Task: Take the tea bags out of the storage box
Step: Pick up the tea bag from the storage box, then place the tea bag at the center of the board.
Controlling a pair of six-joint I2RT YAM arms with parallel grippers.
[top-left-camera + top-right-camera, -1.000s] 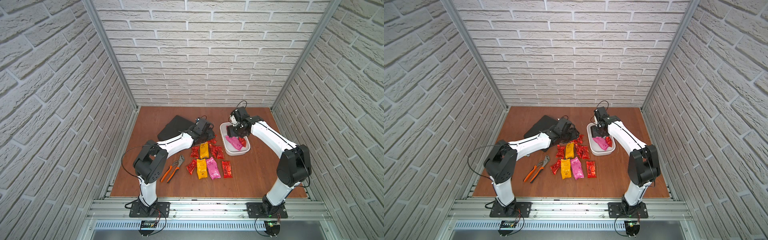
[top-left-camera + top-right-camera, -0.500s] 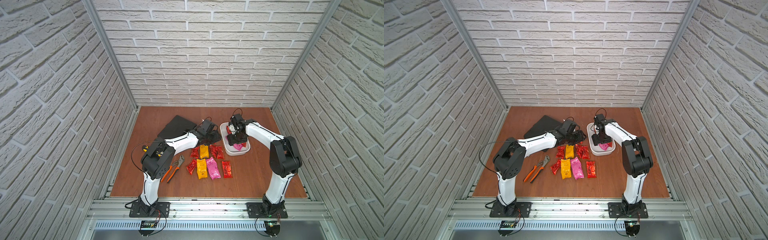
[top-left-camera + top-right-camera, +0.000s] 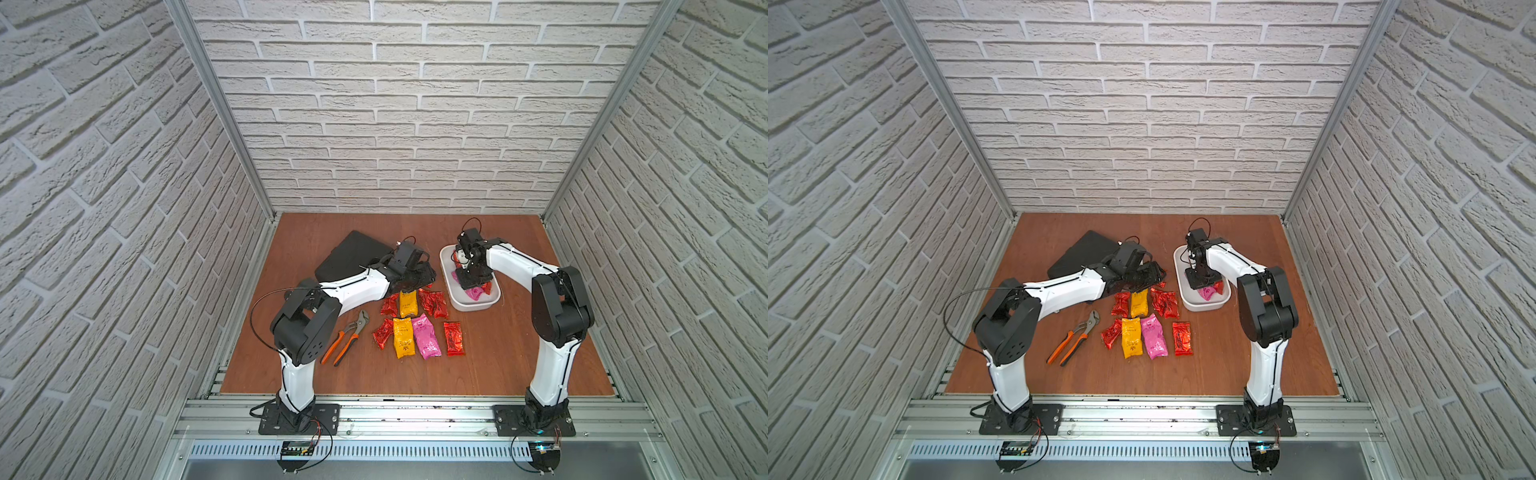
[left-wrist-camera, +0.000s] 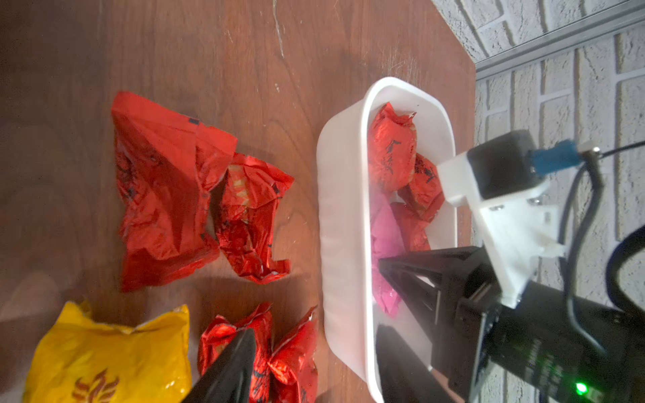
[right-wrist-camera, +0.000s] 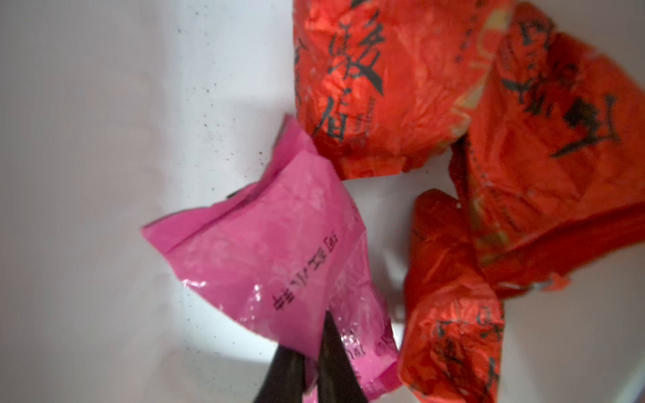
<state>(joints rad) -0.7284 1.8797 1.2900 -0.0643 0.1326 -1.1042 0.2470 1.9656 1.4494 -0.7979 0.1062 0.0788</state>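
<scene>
The white storage box (image 3: 473, 306) (image 3: 1200, 306) stands right of centre on the table. Inside lie a pink tea bag (image 5: 279, 251) (image 4: 384, 237) and a few red tea bags (image 5: 384, 80) (image 4: 392, 153). My right gripper (image 5: 316, 335) (image 3: 473, 284) reaches down into the box, shut on the pink bag's edge. My left gripper (image 4: 316, 335) (image 3: 422, 280) hangs open at the box's left wall (image 4: 340, 244), over red bags on the table, holding nothing. Several more tea bags lie on the table: red (image 3: 453, 338), yellow (image 3: 403, 343), pink (image 3: 426, 336).
Orange-handled pliers (image 3: 345, 338) lie left of the laid-out bags. A black tool case (image 3: 353, 255) sits at the back left, behind my left arm. Brick walls close in three sides of the table.
My right gripper has gone from open to shut, pinching the pink tea bag in the box. The left gripper has stayed in place, open.
</scene>
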